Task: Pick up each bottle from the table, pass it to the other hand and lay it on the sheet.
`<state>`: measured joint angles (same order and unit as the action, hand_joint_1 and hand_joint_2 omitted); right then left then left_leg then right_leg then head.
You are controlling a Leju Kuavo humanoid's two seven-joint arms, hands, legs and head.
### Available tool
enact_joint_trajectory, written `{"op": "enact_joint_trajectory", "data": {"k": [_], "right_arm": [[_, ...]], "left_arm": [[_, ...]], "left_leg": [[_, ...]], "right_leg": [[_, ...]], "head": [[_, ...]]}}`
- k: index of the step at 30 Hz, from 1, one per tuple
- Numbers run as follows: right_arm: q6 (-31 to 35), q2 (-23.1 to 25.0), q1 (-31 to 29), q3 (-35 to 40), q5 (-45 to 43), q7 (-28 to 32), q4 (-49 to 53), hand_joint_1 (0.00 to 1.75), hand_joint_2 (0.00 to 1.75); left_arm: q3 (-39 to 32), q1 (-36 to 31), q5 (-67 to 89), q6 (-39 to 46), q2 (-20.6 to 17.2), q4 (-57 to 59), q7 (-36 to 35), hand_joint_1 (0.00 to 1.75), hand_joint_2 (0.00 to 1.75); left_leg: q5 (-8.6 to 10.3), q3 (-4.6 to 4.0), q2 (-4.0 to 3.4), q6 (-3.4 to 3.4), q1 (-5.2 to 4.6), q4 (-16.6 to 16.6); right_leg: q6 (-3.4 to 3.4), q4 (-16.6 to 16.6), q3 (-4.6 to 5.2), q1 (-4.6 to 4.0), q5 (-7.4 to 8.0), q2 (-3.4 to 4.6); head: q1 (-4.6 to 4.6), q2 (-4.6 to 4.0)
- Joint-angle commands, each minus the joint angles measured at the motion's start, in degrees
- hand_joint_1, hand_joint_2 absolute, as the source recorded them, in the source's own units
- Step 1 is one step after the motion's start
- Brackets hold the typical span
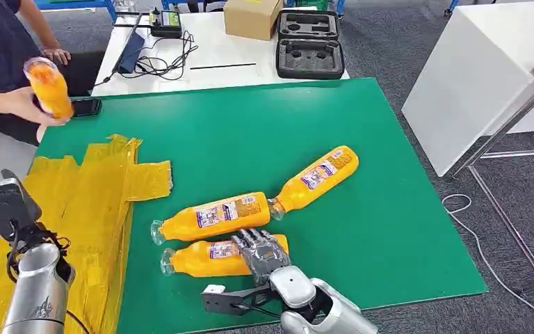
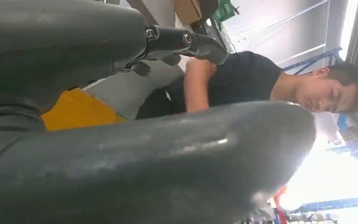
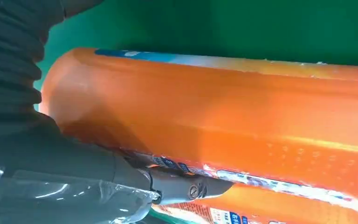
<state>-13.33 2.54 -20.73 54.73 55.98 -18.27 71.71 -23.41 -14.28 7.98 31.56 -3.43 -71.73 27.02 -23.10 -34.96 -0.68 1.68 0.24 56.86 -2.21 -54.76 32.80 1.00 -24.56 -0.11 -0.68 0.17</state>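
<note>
Your right hand (image 1: 261, 252) lies over the base end of the nearest orange bottle (image 1: 208, 259), which rests on its side on the green mat (image 1: 403, 229) with its cap toward the yellow sheet (image 1: 90, 202). The fingers drape over the body, and the right wrist view shows one finger (image 3: 186, 186) against the label, but you cannot tell whether the grip has closed underneath. Confirm the wrap before you lift: a round, smooth bottle will likely roll or slip from a half-closed hold.

The middle bottle (image 1: 212, 216) lies just beside it, almost parallel, and the far bottle (image 1: 318, 177) angles away with its cap near the middle one's base. Lift straight up so you do not nudge the neighbour.

Your left hand (image 2: 158, 158) is raised over the sheet; how far its fingers are spread cannot be judged. Leave the cap end free for it to take.

A person (image 1: 0, 56) at the far corner holds a fourth bottle (image 1: 47, 87); keep the pass clear of them.
</note>
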Motion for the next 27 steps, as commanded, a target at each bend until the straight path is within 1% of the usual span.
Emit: {"op": "enact_joint_trajectory", "data": {"k": [1,11,12,13,14,23,27], "right_arm": [[-1.20,0.01,0.58,-1.16,2.36,0.22,-6.11,0.00,1.75],[-0.66,-0.17,0.45,-1.75,3.55,0.04,-6.70,0.00,1.75],[-0.92,-0.27,0.56,-1.93,3.79,0.11,-6.77,0.00,1.75],[-1.16,-0.49,0.62,-2.03,3.69,0.25,-6.98,1.33,1.75],[-1.28,-0.66,0.66,-2.03,3.64,0.45,-7.12,1.75,1.75],[-2.41,-1.08,0.49,-1.81,2.62,0.83,-7.25,1.75,1.75],[-1.64,-1.30,0.60,-3.79,1.78,0.73,-7.33,1.75,1.75]], "left_arm": [[-0.65,-0.60,-0.99,0.03,0.39,2.72,0.02,0.00,0.00],[-0.95,-0.22,-1.43,-0.20,0.11,3.28,0.16,0.00,0.00],[-0.89,-0.29,-1.75,-0.29,0.01,3.49,0.28,0.00,0.00],[-0.78,-0.38,-1.85,-0.34,-0.05,3.73,0.36,0.00,0.00],[-0.69,-0.44,-1.84,-0.25,-0.10,3.96,0.44,0.00,0.00],[-0.72,1.80,-3.68,-0.94,0.49,0.77,0.14,0.00,0.00],[-0.71,3.94,-5.43,-1.79,1.49,-2.91,-0.45,0.00,0.00]], "left_leg": [[-0.06,0.26,0.11,-0.07,0.04,-0.06],[-0.03,0.22,0.08,-0.06,0.03,-0.07],[-0.07,0.32,0.12,-0.09,0.05,-0.06],[-0.04,0.27,0.11,-0.07,0.04,-0.07],[-0.02,0.23,0.08,-0.05,0.04,-0.07],[-0.08,0.38,0.09,-0.08,0.07,-0.05],[-0.05,0.38,0.09,-0.05,0.04,-0.06]], "right_leg": [[0.10,0.07,-0.28,-0.04,-0.07,-0.06],[0.09,0.07,-0.23,-0.03,-0.03,-0.05],[0.14,0.06,-0.33,-0.05,-0.08,-0.07],[0.11,0.08,-0.28,-0.04,-0.05,-0.08],[0.08,0.08,-0.23,-0.04,-0.02,-0.06],[0.13,0.09,-0.39,-0.07,-0.05,-0.04],[0.11,0.10,-0.38,-0.04,-0.04,-0.05]], "head": [[-0.02,0.00],[0.00,0.00],[-0.02,0.00],[0.00,0.00],[-0.02,0.00],[-0.02,0.02],[-0.02,0.00]]}}
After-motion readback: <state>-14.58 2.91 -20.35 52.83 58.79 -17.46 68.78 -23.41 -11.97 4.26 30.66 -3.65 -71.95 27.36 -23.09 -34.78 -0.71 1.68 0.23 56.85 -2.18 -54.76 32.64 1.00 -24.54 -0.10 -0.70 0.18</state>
